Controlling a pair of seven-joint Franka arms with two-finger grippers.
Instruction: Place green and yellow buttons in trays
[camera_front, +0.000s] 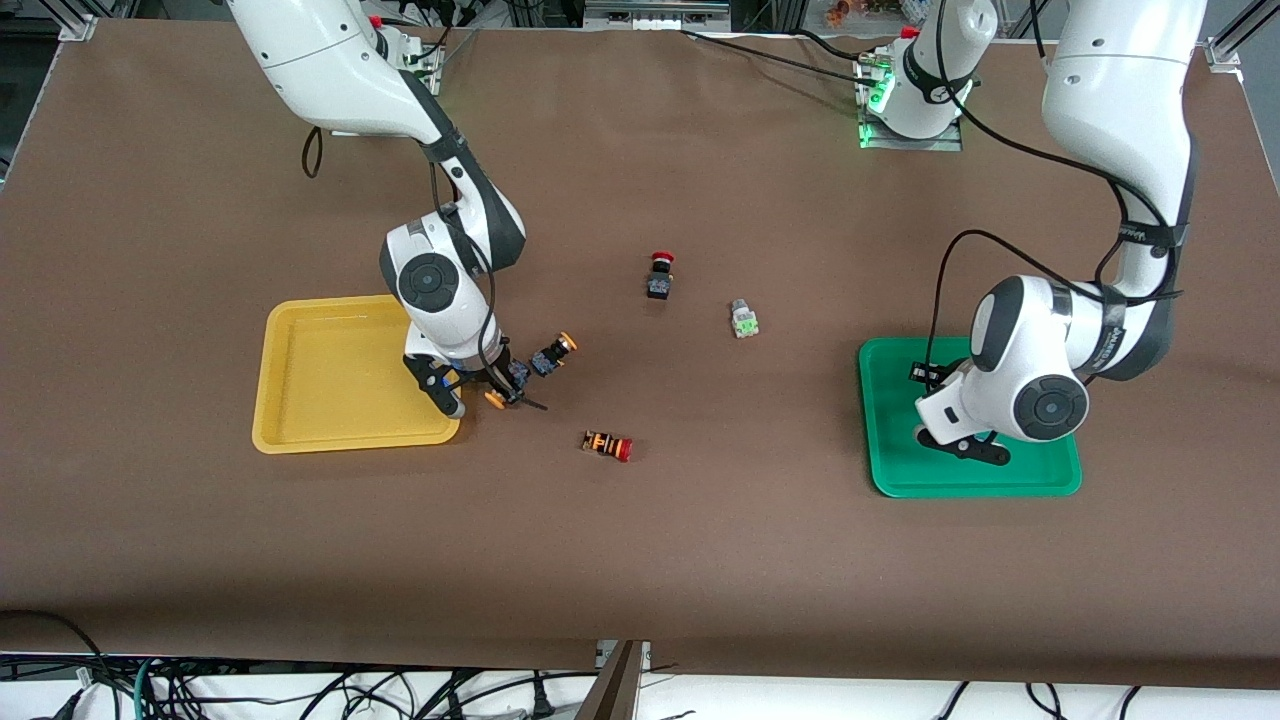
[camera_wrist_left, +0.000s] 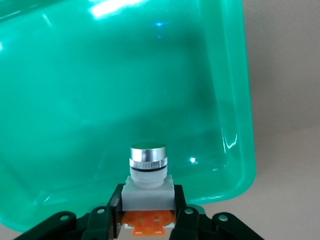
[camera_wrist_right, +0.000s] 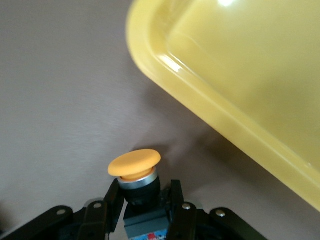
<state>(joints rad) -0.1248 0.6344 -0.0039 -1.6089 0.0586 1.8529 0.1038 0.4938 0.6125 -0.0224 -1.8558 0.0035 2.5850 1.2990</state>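
- The brown surface (camera_front: 700, 560) carries two trays: the yellow tray (camera_front: 330, 375) toward the right arm's end and the green tray (camera_front: 900, 470) toward the left arm's end.
- The left gripper (camera_wrist_left: 148, 220) hangs over the green tray, jaws clamped on a pale grey button (camera_wrist_left: 148, 187) with a metal cap and an orange-marked base. To do this step well, it should lower close to the tray floor before the jaws part, so the button does not bounce out.
- The right gripper (camera_wrist_right: 142, 212) is just beside the yellow tray's rim, over the bare surface, jaws closed on a yellow-capped button (camera_wrist_right: 135, 167). It needs to clear the raised rim (a small lift first would be safer) and release well inside.
- A second yellow-capped button (camera_front: 553, 355) lies close by the right gripper; the green-marked grey button (camera_front: 743, 320) lies mid-surface between the trays.
- The black red-capped button (camera_front: 659, 275) and the orange-banded red-capped button (camera_front: 608, 445) should stay untouched.
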